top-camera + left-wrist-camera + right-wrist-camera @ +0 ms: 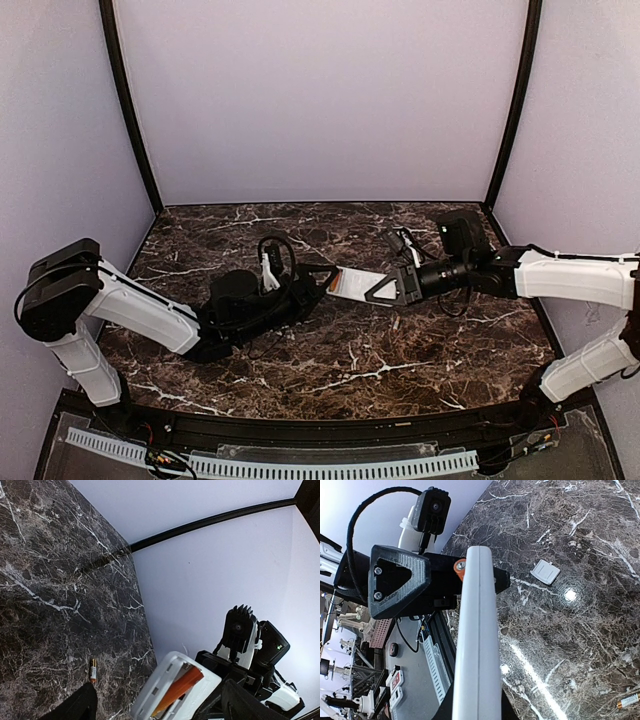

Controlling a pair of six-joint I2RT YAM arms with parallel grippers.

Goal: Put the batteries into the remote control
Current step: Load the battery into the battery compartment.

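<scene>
The remote control (352,284) hangs over the middle of the table, my right gripper (388,290) shut on its right end. In the right wrist view it shows edge-on (477,640), rising from my right gripper (475,707). The left wrist view looks into its open back (165,680), where an orange-red battery (178,689) lies slanted in the compartment. Its tip (460,565) peeks out beside the remote. My left gripper (160,711) is open, its fingers (76,707) either side of the remote's end, the left one apart from it. A second battery (92,670) lies loose on the marble.
A small white square cover (545,572) lies flat on the dark marble table (330,370). The loose battery (628,700) rests near the frame's lower right corner in the right wrist view. Lilac walls (320,100) close the back and sides.
</scene>
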